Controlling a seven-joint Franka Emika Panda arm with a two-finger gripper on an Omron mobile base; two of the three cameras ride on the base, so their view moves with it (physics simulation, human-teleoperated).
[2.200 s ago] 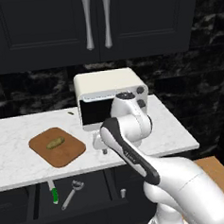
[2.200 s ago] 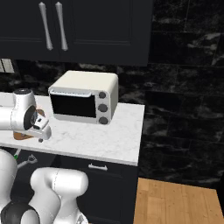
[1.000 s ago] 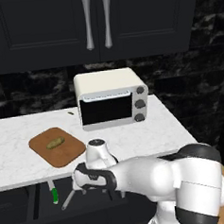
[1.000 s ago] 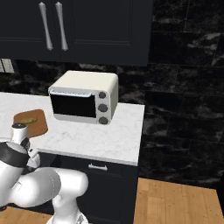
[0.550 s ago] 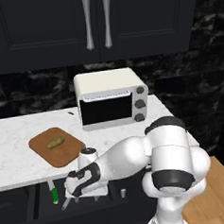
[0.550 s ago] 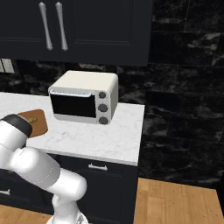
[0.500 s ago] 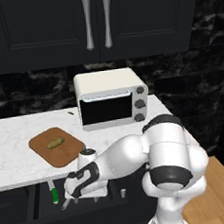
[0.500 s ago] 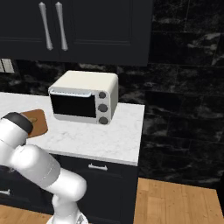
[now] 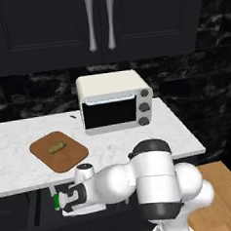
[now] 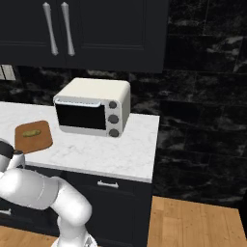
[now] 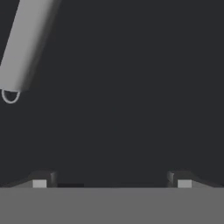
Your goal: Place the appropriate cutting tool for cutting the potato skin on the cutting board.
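The grey peeler's slim handle [image 11: 25, 43] slants across the upper left of the hand view, ending in a small wire ring [image 11: 10, 96]. It lies on the dark drawer floor, left of and beyond my gripper [image 11: 111, 180], which stands open and wide with nothing between its fingertips [image 11: 43, 180]. In the left base view my hand [image 9: 78, 197] is sunk into the open drawer below the counter and covers the peeler. The reddish-brown cutting board [image 9: 66, 157] [image 10: 41, 140] lies on the white counter with the olive-brown potato [image 9: 56, 148] [image 10: 32, 133] on it.
A green knife handle [image 9: 56, 202] pokes out just left of my hand in the drawer. A cream toaster oven [image 9: 114, 107] [image 10: 91, 111] stands on the marble counter [image 9: 138, 140] to the right of the board. Dark cabinets hang above.
The arm has swung down from counter height into the open drawer. Over the last half second the hand has sunk slightly lower over the utensils.
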